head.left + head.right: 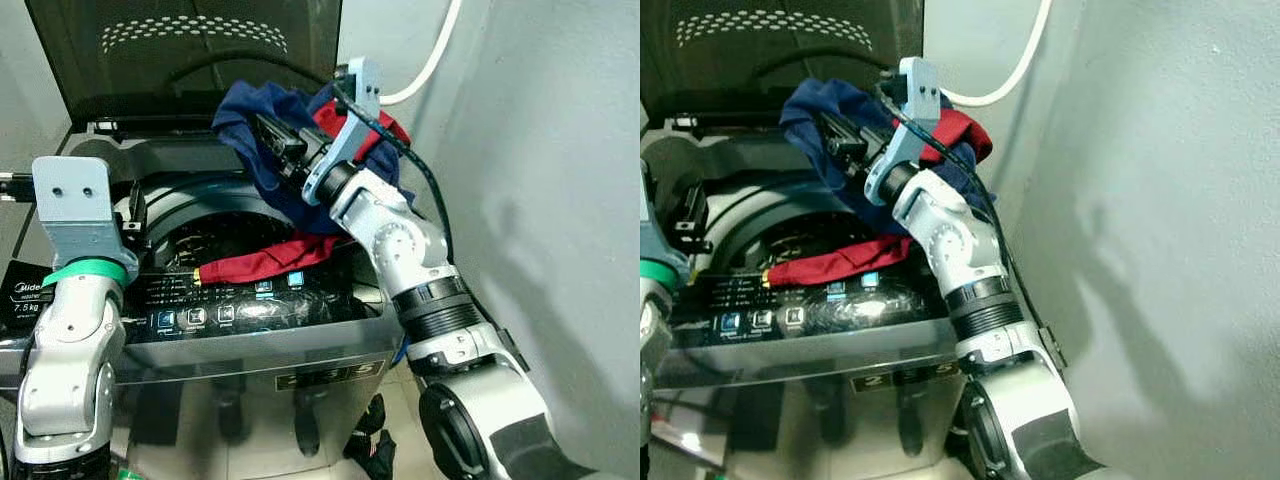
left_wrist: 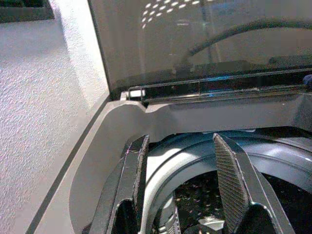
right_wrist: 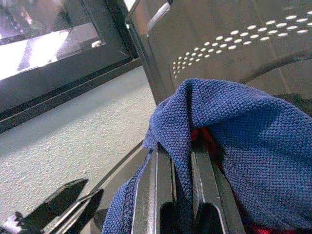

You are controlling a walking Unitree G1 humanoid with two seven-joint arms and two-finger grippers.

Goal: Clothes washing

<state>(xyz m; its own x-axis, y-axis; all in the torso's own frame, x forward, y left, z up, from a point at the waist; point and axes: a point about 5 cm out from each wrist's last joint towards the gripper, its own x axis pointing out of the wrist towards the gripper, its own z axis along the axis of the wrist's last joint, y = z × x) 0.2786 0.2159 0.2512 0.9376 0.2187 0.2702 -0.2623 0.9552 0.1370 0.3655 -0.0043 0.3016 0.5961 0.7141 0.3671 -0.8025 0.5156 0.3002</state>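
our right gripper [image 1: 272, 140] is pinched tight on the blue and red cloth [image 1: 255, 120] and holds it up high — right over the open washing machine [image 1: 250, 300]. the drum hole [image 1: 215, 235] lies straight below the bunch, a bit toward our left. one red end [image 1: 265, 262] hangs long, across the front rim and onto the button panel. we think the cloth must go down and in. our left gripper [image 2: 180, 185] waits by the left rim, fingers apart, holding nothing — the right one is nearer.
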